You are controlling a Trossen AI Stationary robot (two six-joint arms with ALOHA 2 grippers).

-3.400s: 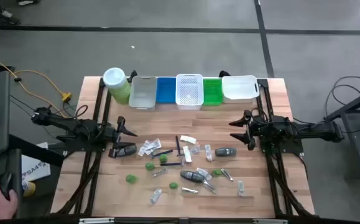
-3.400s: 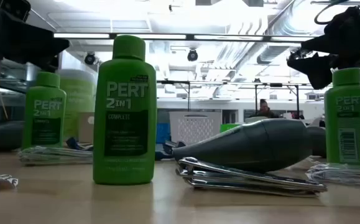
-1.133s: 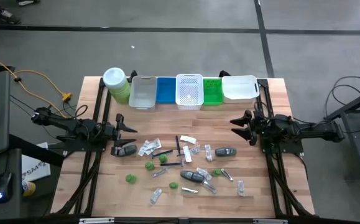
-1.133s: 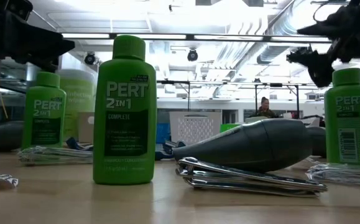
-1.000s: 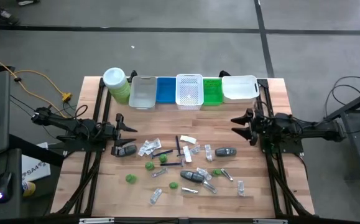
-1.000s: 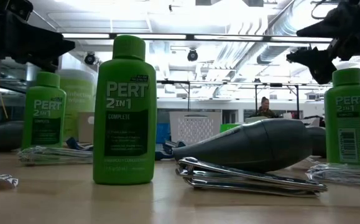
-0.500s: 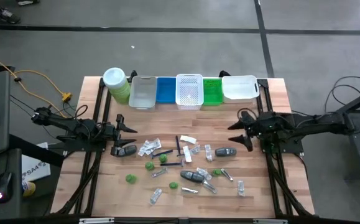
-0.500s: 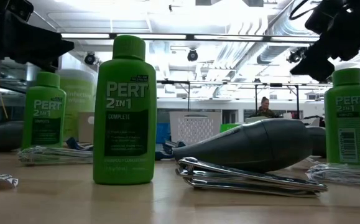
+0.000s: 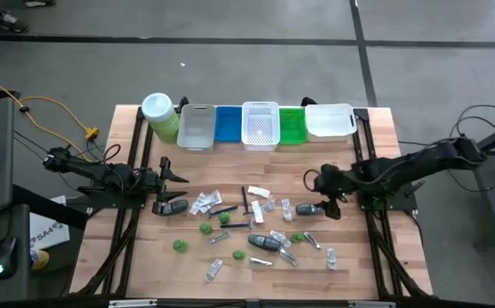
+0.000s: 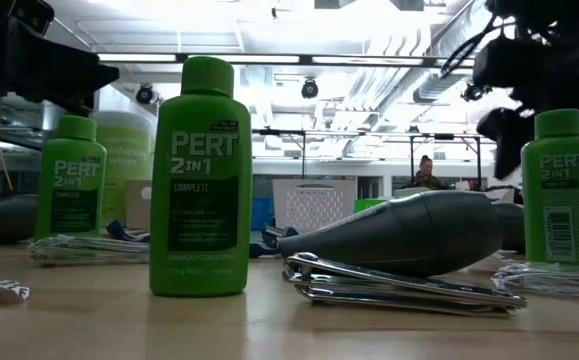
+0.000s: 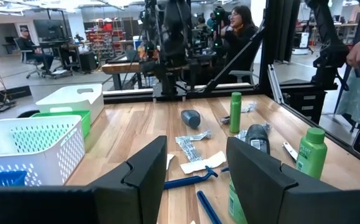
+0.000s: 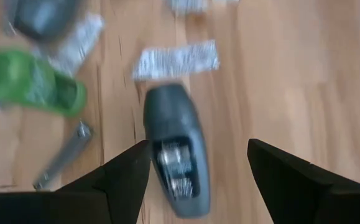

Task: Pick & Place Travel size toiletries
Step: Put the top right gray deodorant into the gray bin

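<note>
Hovering over the dark grey toiletry bottle [image 12: 173, 149], the right gripper [image 12: 198, 168], jaws apart, might clip it sideways into the nearby sachet [image 12: 176, 60].

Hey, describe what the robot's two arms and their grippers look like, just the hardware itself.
Both arms are dark, nearly black, jointed links with thin black cables along them. The left gripper and right gripper each end in two black fingers; up close these are flat, wedge-shaped, matte plates with angular edges. No markings visible.

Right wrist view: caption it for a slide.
Open right gripper poised over a dark grey oblong piece lying on the wooden table.
</note>
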